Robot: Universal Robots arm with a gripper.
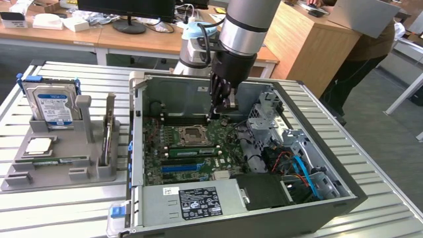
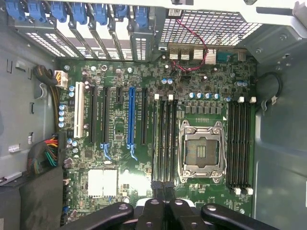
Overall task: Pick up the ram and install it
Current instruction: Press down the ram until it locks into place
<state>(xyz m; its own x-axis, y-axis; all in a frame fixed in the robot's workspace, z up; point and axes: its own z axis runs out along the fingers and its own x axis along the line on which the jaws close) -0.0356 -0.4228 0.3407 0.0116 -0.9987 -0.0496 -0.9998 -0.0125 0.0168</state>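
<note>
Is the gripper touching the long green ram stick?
Apart. The exterior view shows the black gripper inside the open computer case, the long green ram stick in the grey tray.

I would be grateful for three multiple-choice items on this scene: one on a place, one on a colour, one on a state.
1. Relative to the computer case, the end effector hangs: A inside it; B behind it; C beneath it.
2. The hard drive has a label with a band of: A red; B blue; C orange.
3. The case's side is: A shut; B taped; C open.
Key: 1 A, it hangs above the motherboard; 2 B, blue above white; 3 C, the interior is exposed.
</note>
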